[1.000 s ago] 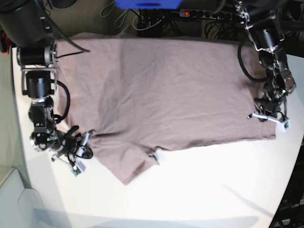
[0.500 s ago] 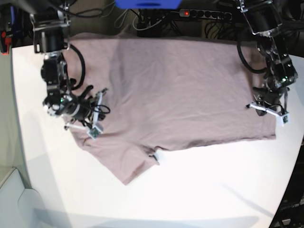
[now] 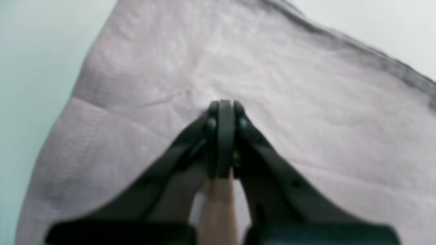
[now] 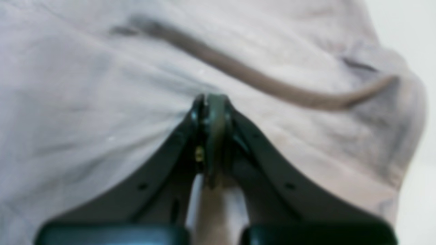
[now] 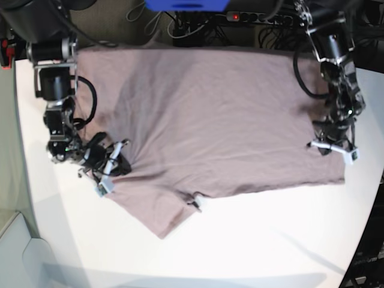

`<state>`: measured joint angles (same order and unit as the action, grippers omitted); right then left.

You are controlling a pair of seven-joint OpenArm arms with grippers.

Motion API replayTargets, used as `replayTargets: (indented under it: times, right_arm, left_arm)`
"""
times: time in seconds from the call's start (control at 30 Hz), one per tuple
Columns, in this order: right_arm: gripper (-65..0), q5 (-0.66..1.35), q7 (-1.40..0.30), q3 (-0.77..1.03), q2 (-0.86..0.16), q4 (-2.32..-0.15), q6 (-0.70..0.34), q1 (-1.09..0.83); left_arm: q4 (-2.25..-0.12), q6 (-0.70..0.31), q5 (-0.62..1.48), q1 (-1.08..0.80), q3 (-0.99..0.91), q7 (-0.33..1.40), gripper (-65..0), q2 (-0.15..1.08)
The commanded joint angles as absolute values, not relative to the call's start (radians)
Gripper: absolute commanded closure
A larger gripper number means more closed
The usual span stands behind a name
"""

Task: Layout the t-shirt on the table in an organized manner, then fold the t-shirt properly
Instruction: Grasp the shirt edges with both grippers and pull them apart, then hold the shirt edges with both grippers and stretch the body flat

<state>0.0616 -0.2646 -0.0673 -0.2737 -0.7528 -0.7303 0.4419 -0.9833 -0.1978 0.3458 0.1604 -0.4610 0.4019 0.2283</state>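
The mauve-pink t-shirt (image 5: 222,114) lies spread over the white table (image 5: 258,240), one flap hanging toward the front at the lower left. At the shirt's left side, creases fan out from my right gripper (image 5: 122,157), which is shut on the cloth. Up close, the right gripper (image 4: 212,102) pinches the t-shirt (image 4: 85,85) below a darker fold. My left gripper (image 5: 321,140) is shut on the shirt's right edge. In the left wrist view the left gripper (image 3: 223,107) pinches the t-shirt (image 3: 306,102) near a corner, with the bare table (image 3: 27,51) to its left.
A power strip (image 5: 258,18) with a red light and tangled cables lie beyond the table's far edge, beside a blue object (image 5: 186,5). A pale box (image 5: 18,252) sits off the front left corner. Bare white tabletop runs along the front.
My right gripper swung toward the far side, then came partly back, dragging the shirt's left part with it. The left gripper shifted only slightly; the right edge moved a little inward.
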Motion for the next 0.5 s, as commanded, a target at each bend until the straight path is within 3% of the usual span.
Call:
replayTargets:
  times: [0.0, 0.23, 0.47]
  right_arm:
    - [0.0, -0.001, -0.312, -0.064, -0.303, -0.717, -0.697, 0.478]
    - [0.0, -0.001, -0.217, -0.070, -0.348, -0.587, -0.605, 0.605]
    - [0.0, -0.001, -0.208, -0.070, -0.367, -0.588, -0.581, 0.670]
  left_arm:
    - [-0.937, -0.189, 0.326, 0.196, -0.429, 0.452, -0.2, 0.225]
    - [-0.757, -0.183, 0.326, 0.381, -0.285, 0.344, -0.2, 0.219]
    - [-0.753, -0.180, 0.334, 0.478, -0.268, 0.380, -0.2, 0.225]
